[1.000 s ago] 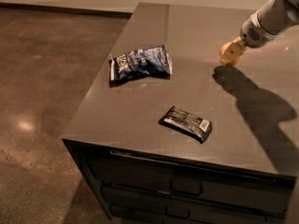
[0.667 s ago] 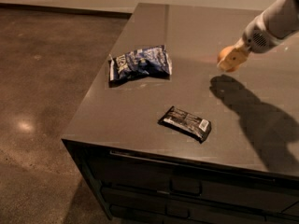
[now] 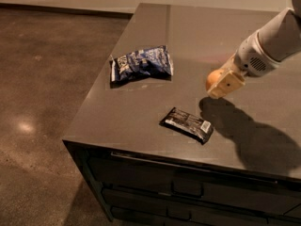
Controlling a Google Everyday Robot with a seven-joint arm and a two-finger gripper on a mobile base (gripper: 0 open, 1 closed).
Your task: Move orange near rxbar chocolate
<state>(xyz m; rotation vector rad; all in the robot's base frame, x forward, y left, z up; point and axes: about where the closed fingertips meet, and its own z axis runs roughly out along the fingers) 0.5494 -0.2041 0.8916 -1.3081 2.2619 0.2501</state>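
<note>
The hand (image 3: 220, 85) holds the orange (image 3: 212, 80), apparently just above the counter (image 3: 197, 27), near the rxbar chocolate (image 3: 187, 124).

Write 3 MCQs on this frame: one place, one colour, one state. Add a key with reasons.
1. Where does the rxbar chocolate lie relative to the chip bag?
A) nearer the front edge of the table
B) on top of the bag
C) on the floor

2. What colour is the chip bag?
A) red
B) blue and white
C) green

3. Where is the orange?
A) lying beside the bag
B) in a drawer
C) held in the gripper, off the surface

Key:
1 A: the bar sits apart from the bag, closer to the front edge.
2 B: the wrapper is blue and white.
3 C: the gripper is closed on the orange, and its shadow falls on the tabletop below.
</note>
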